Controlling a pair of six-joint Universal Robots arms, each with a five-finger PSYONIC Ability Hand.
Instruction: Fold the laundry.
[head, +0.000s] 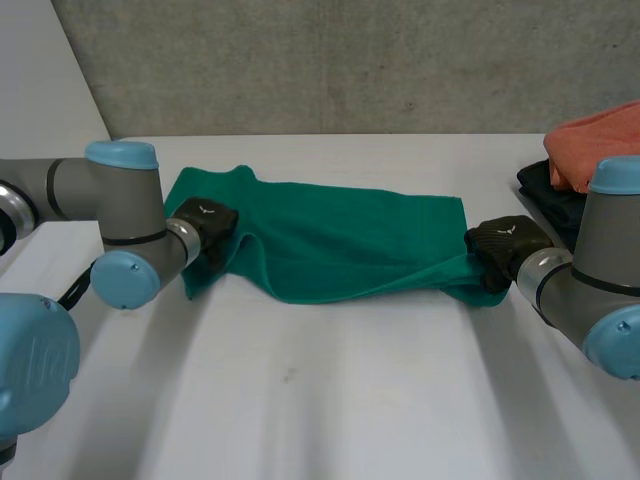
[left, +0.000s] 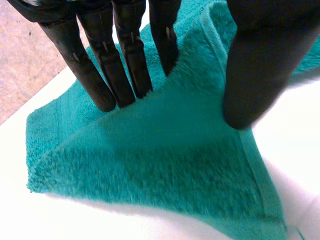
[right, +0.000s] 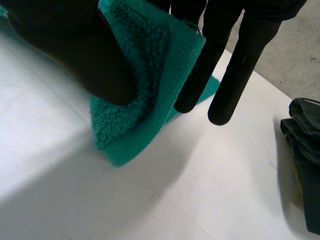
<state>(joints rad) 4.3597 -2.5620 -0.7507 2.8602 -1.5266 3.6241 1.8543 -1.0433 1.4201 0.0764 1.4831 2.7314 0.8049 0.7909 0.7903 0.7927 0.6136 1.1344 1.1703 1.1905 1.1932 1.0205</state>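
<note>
Arms (head: 120, 210) reach in from both sides to a green towel (head: 350, 240) stretched across the middle of the table (head: 350, 400). Its left end is pinched between the left hand's (head: 205, 225) fingers and thumb. The right hand (head: 505, 245) grips the right corner, near a clothes pile (head: 600, 145).

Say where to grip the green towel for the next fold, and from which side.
Its two near corners, each from its own short end. The green towel lies long across the table, so each hand has its own end; the left hand and right hand pinch it there.
</note>
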